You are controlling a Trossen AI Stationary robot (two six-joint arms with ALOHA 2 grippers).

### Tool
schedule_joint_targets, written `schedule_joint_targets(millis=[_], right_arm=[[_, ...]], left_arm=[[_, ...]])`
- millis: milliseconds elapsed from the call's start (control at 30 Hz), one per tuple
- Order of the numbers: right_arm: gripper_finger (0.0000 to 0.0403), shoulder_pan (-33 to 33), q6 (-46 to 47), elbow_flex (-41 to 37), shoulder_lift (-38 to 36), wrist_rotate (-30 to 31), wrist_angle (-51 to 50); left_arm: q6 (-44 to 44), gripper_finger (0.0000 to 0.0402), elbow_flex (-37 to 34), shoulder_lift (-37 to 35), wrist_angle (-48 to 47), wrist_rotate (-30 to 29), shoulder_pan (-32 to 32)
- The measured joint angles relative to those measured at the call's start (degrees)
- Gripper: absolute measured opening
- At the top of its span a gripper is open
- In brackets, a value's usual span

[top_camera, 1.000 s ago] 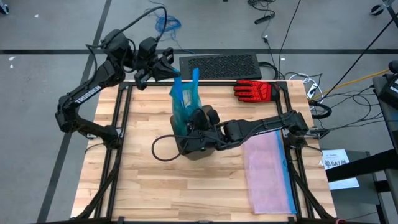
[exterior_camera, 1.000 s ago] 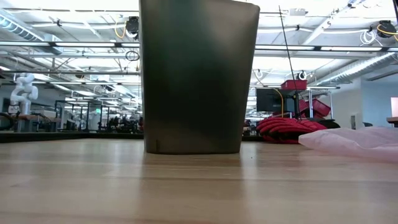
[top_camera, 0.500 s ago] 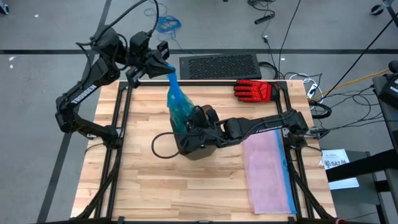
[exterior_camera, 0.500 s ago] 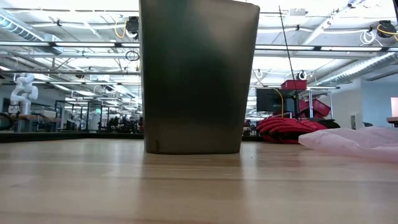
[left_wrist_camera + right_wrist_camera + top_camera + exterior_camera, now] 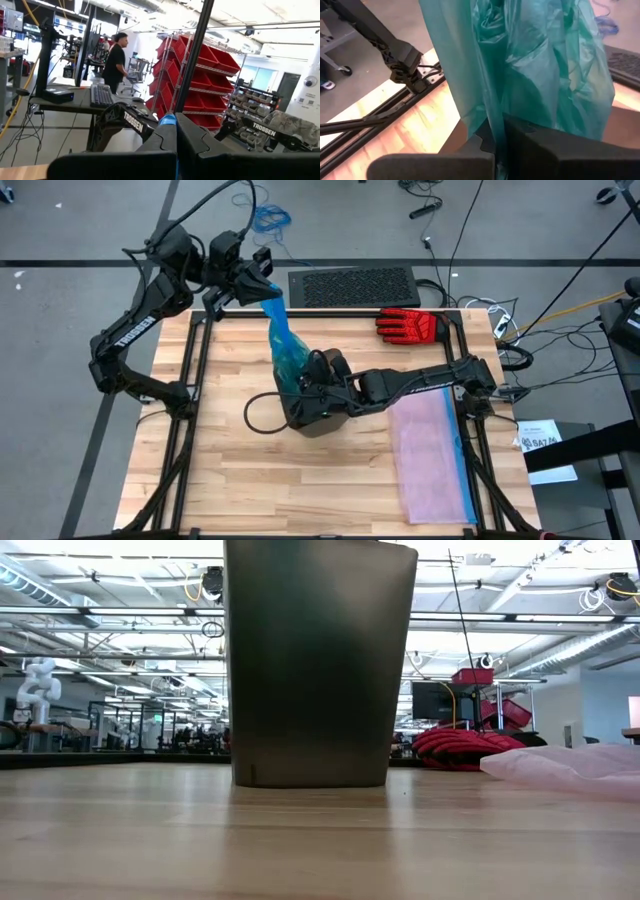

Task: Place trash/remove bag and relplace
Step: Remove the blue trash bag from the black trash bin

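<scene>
1. The bag point(image 5: 287, 350), a thin translucent teal plastic bin liner, stands half drawn out of the dark grey plastic bin point(image 5: 318, 660) near the middle of the bench, stretched up and slanting toward the far left corner.
2. I judge it light, soft and slippery, likely to tear or slide if tugged hard. The bunched top, where the film is gathered thick, looks the safest place to hold.
3. My left gripper point(image 5: 262, 284) is above the far left part of the bench, fingers fully closed on the bag's blue top end. In the left wrist view a sliver of blue shows pinched between my dark fingers point(image 5: 160, 137).
4. My right gripper point(image 5: 312, 385) is down at the bin's mouth, also fully closed. In the right wrist view the teal film point(image 5: 530, 60) runs down between my fingers point(image 5: 540, 137), so I take it as clamped on the lower part of the bag.
5. Along the right edge lies a pale pink translucent bag point(image 5: 432, 450), flat, and a red-and-black glove point(image 5: 408, 326) sits at the far edge.
6. No trash scraps are visible to me.
</scene>
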Motion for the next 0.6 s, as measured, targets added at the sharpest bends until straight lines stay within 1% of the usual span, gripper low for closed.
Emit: schedule_joint_targets(millis=[600], right_arm=[[0.0,0.0,0.2,-0.7,0.0,-1.7,0.3]], left_arm=[[-1.3,0.0,0.5,0.0,0.0,-0.4,0.0]])
